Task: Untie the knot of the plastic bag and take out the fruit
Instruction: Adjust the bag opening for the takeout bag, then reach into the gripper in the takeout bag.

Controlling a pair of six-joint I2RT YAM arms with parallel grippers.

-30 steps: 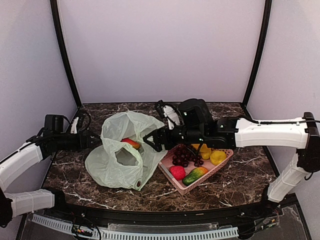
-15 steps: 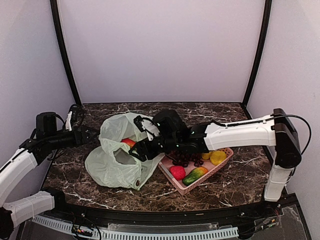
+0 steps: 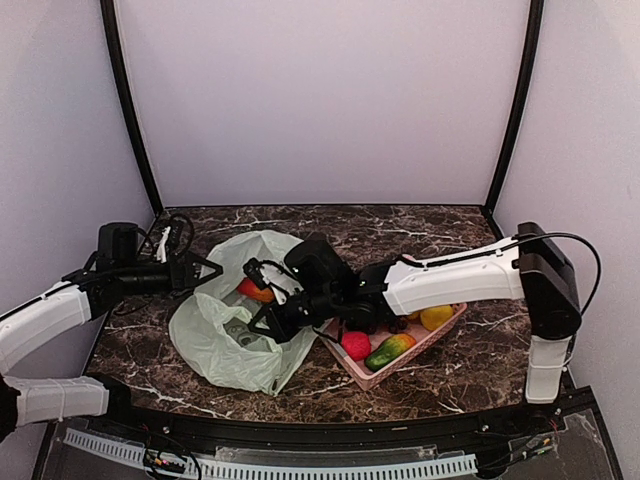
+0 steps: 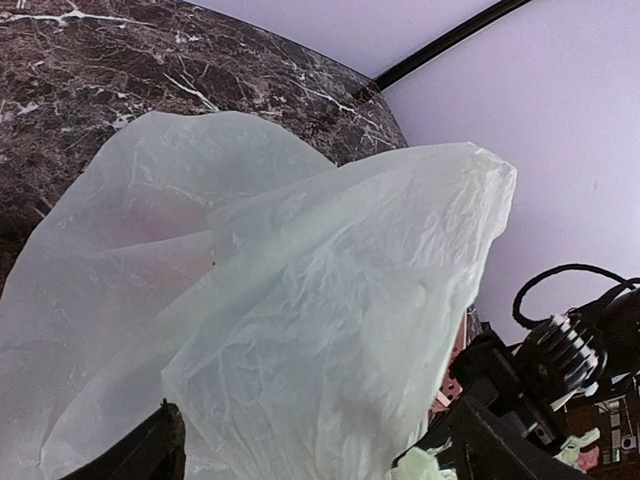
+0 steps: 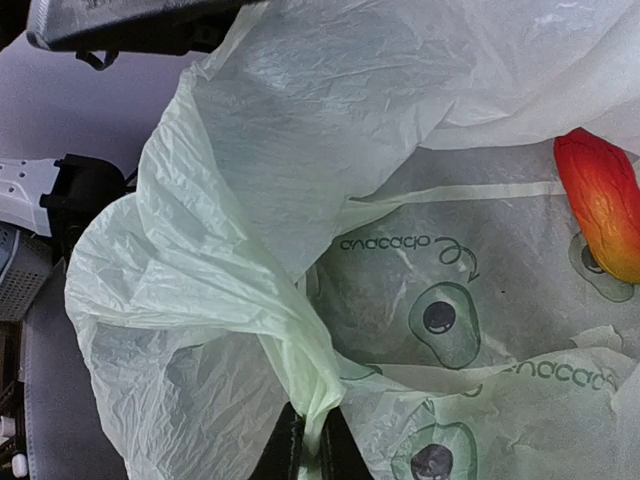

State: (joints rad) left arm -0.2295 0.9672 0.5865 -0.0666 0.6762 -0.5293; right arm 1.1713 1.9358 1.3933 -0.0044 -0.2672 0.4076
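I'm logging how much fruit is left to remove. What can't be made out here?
- Fruit count in the plastic bag: crinkled plastic hides all but one red-orange fruit, right wrist view.
- The knot: seen in no view.
- Left fingers: cut off by the bottom edge, left wrist view.

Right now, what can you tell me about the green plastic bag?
The plastic bag is thin, crinkly, see-through pale green, with avocado pictures printed on it. It lies slumped on the marble table beside the pink basket, its mouth open. A red-orange fruit lies inside. The right end effector pinches a fold of it.
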